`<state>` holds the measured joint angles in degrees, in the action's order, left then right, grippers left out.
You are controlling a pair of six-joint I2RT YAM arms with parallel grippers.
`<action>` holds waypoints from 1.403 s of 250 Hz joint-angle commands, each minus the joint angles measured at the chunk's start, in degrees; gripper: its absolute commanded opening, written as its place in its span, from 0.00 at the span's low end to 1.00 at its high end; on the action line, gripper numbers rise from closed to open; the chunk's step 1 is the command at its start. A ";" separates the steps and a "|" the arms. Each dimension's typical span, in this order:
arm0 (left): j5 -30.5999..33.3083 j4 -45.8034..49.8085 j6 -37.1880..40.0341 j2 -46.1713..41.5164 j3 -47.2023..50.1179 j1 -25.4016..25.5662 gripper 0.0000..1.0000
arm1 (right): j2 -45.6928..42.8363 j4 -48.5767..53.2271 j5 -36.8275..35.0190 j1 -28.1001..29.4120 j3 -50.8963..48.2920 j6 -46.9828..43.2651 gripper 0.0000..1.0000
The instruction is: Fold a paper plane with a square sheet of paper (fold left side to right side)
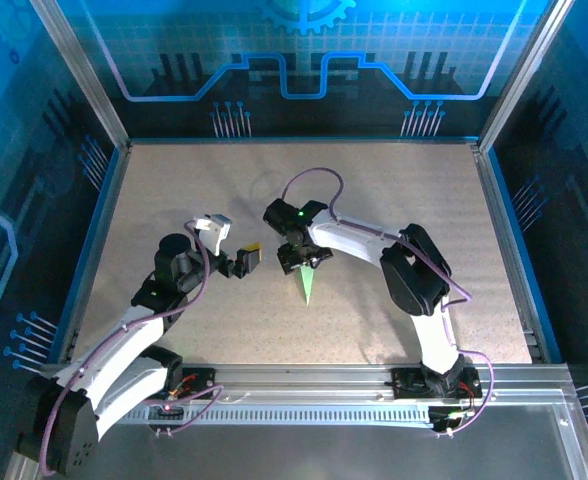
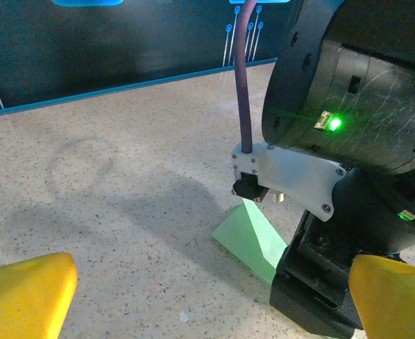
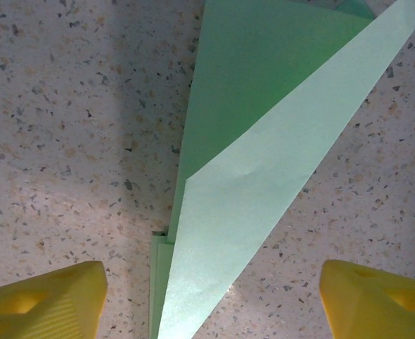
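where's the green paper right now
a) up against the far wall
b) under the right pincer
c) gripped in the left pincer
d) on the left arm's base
B: the paper lies folded with its point sticking out from under the right pincer, while the left pincer is open and off to the side with nothing in it.

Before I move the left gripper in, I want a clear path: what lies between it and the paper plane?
A bare stretch of table, by the top view and the left wrist view, separates the left gripper from the paper plane.
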<state>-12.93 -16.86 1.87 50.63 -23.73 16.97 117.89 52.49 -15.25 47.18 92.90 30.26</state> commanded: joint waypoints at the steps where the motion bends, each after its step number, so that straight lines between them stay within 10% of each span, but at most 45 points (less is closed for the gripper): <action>1: -1.73 -0.78 0.30 -0.25 -1.32 -0.65 1.00 | 1.65 1.65 -1.17 -0.41 2.00 -0.22 0.77; 73: -1.93 -0.89 0.09 0.17 -1.30 -0.65 1.00 | 3.74 0.82 -0.88 -1.86 2.54 -0.06 0.60; 181: -2.12 -0.84 0.11 0.18 -1.35 -0.63 1.00 | -3.36 -1.01 -3.01 -3.10 -2.87 1.90 0.05; 280: -2.43 -0.98 -0.07 0.08 -1.38 -0.70 1.00 | -25.62 -28.03 18.44 -9.57 -27.26 6.81 0.03; 351: -2.55 -1.03 -0.08 -0.04 -1.35 -0.63 1.00 | -20.42 -47.02 29.75 -9.17 -32.24 15.40 0.02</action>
<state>-13.96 -16.86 1.85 50.65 -23.75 16.97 93.95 17.47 7.46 37.36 61.39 40.53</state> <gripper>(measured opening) 0.994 0.061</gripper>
